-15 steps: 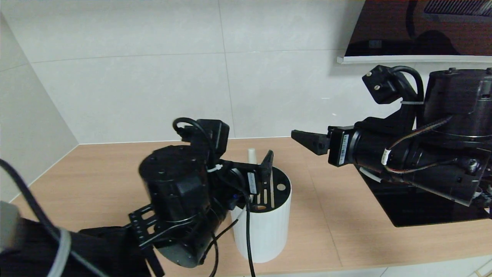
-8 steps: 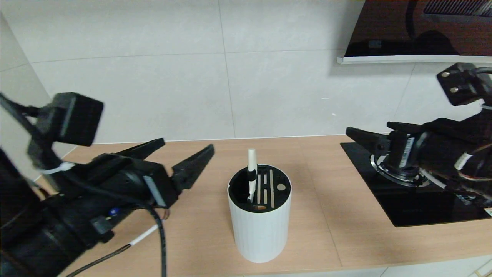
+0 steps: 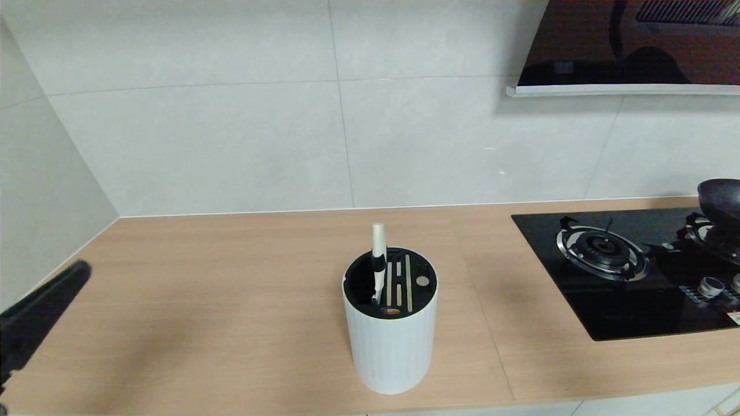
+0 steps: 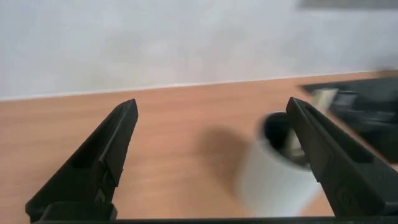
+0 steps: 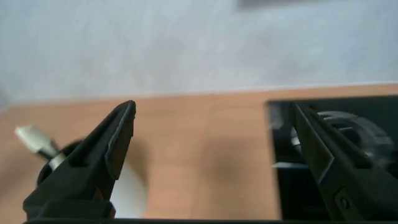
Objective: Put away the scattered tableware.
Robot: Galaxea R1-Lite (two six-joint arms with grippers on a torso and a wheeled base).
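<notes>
A white cylindrical holder (image 3: 392, 341) with a black slotted top stands on the wooden counter (image 3: 231, 300). A utensil with a cream and black handle (image 3: 378, 254) sticks up out of its large opening. My left gripper (image 4: 211, 118) is open and empty, off to the left of the holder (image 4: 277, 171); one black fingertip (image 3: 55, 289) pokes in at the head view's left edge. My right gripper (image 5: 214, 118) is open and empty too, with the holder (image 5: 121, 186) and the cream handle (image 5: 34, 138) beyond one finger.
A black gas hob (image 3: 630, 271) with burners lies in the counter at the right, a dark pan (image 3: 720, 199) on its far burner. A range hood (image 3: 624, 46) hangs above it. Tiled walls close the back and left. Bare counter surrounds the holder.
Both arms have pulled back from the holder, the left to the left edge, the right out of the head view. The cream-handled utensil stays standing in the holder.
</notes>
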